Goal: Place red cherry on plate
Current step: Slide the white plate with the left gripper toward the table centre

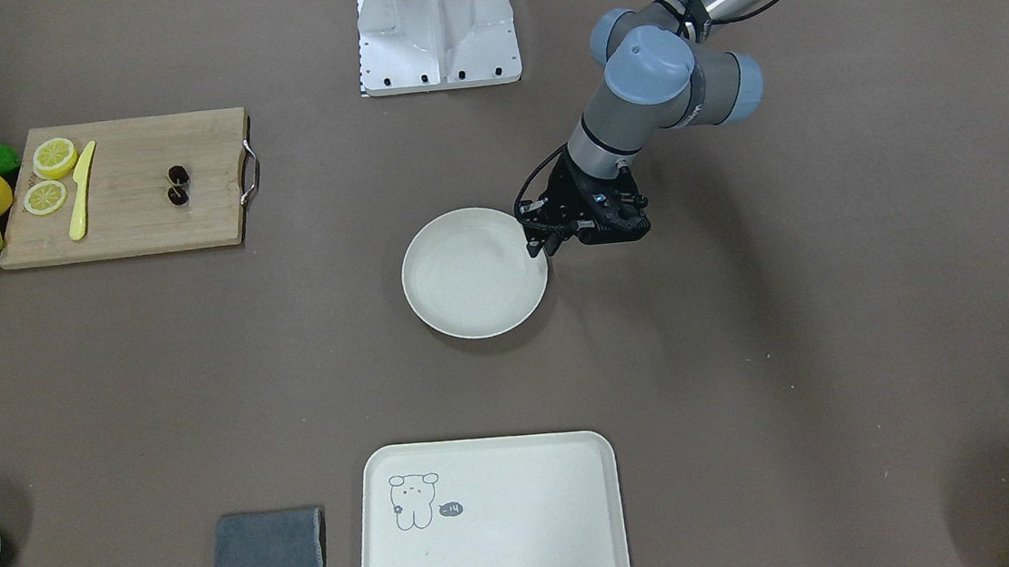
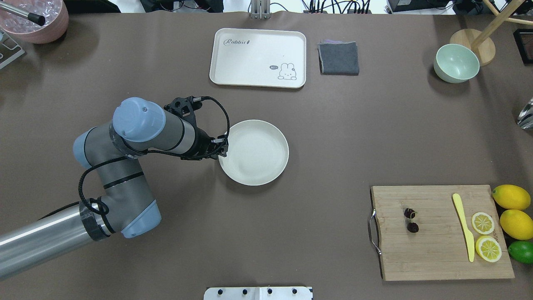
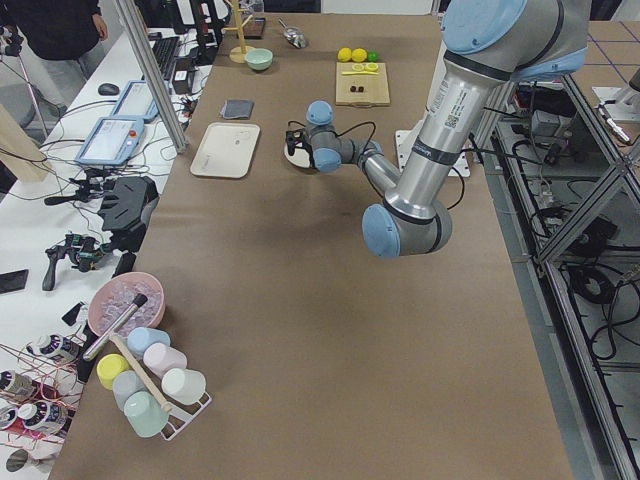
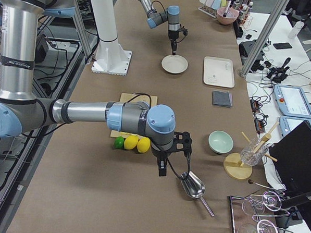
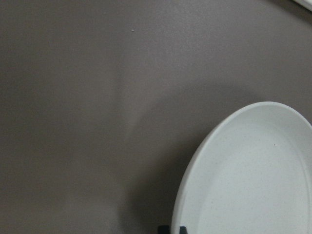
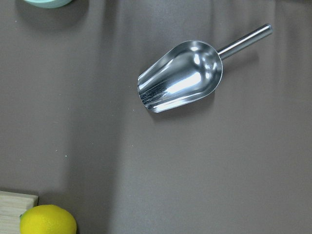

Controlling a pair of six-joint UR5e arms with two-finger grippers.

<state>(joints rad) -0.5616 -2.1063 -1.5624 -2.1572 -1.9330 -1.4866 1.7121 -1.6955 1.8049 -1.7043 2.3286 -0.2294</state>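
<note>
The red cherry [image 2: 411,220], a tiny dark pair on a short stem, lies on the wooden cutting board [image 2: 433,254] at my right, also visible from the front as the cherry [image 1: 177,185]. The cream plate [image 2: 258,154] sits bare at the table's middle. My left gripper [image 2: 223,148] hangs just above the plate's left rim [image 5: 195,161], fingers slightly open. In the front view the same gripper [image 1: 541,245] overlaps the plate [image 1: 467,278] edge. My right gripper [image 4: 162,170] hovers past the lemons near a metal scoop [image 6: 180,78]; whether it is open or shut I cannot tell.
On the board lie a yellow knife [image 2: 464,227] and two lemon slices [image 2: 483,223]; two lemons [image 2: 511,196] and a lime [image 2: 521,251] sit beside it. A rabbit tray [image 2: 233,62], grey cloth [image 2: 338,58], mint bowl [image 2: 456,63] and pink bowl [image 2: 50,29] line the far edge.
</note>
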